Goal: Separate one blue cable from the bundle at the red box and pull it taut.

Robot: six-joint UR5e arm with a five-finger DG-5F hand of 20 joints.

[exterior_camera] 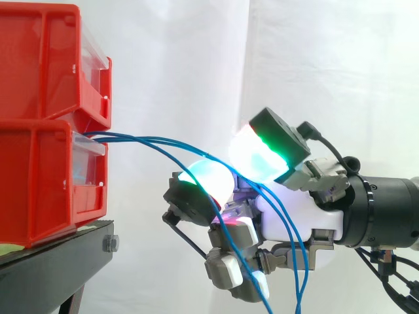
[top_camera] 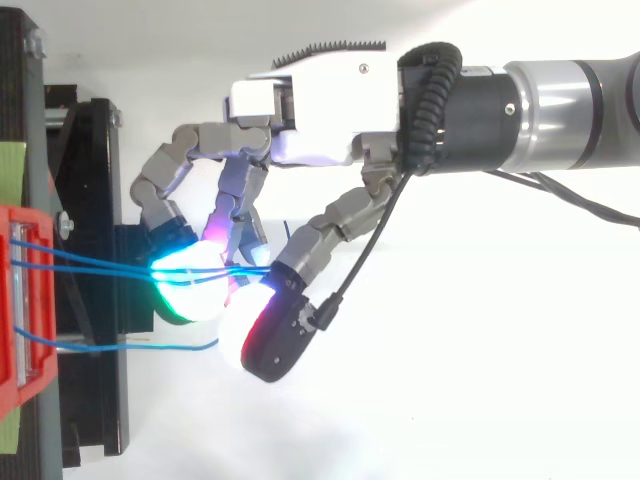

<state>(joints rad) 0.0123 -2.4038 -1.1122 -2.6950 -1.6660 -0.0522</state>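
Several thin blue cables (exterior_camera: 150,139) leave the gap between two stacked red boxes (exterior_camera: 39,190) at the left and arc right and down. My hand (exterior_camera: 294,209) sits to the right of the boxes with its fingers curled. Two cables (top_camera: 100,265) run across the glowing cyan-green fingertips (top_camera: 190,285) and between them and the thumb pad (exterior_camera: 255,157). From there they hang down below the palm. Another blue cable (top_camera: 150,347) lies lower and apart from those two. In the side view one strand crosses in front of the lower fingers.
The red boxes stand on a black stand (exterior_camera: 59,261), whose edge is just left of my fingertips. A white curtain hangs behind. The arm (top_camera: 560,100) comes in from the right.
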